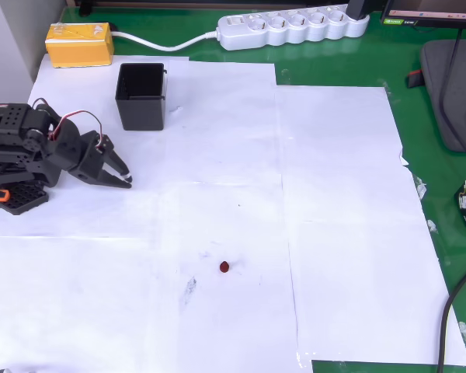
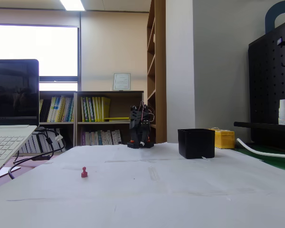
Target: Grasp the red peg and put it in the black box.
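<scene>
Red against white paper, the peg (image 1: 225,267) sits alone on the surface, well apart from everything else. In the overhead view it lies at about 4 o'clock from the claw (image 1: 126,178), down and to the right of the tips across bare paper. The claw itself points roughly toward 4 o'clock too, so the peg is nearly along the line it already faces (a reach outward more than a swing, by my judgement).

Its jaws look close together, tips nearly meeting, and nothing is held between them; whether a thin gap remains I cannot tell at this size. They would need to part before closing on the peg.

Seen from above, the peg is only a small rounded dot with no long axis in plan. The fixed view shows why: the peg (image 2: 84,172) stands upright on its base, knob uppermost, so its long axis runs vertically and it points up. A grasp from above around the knob seems the natural one.

The box (image 1: 140,95) stands at about 12 o'clock from the claw, near it, open mouth up, and at about 11 o'clock from the peg, well apart.
</scene>
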You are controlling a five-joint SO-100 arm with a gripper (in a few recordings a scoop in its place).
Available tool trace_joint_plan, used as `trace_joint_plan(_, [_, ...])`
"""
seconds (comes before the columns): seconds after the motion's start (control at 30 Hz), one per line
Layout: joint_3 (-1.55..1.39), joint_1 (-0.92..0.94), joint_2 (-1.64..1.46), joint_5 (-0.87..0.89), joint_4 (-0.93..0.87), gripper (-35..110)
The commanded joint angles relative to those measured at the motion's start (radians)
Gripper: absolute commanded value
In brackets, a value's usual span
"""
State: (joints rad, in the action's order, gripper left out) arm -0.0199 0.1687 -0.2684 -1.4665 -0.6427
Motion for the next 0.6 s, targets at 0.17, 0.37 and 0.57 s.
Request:
trace_joint_plan(0.17, [0.074, 0.084, -0.172, -0.048, 0.201, 0])
trace_joint_plan(0.37, [0.069, 0.156, -0.373, -0.057, 0.456, 0])
trace_joint_plan(0.57, [0.067, 0.221, -0.552, -0.063, 0.695, 0])
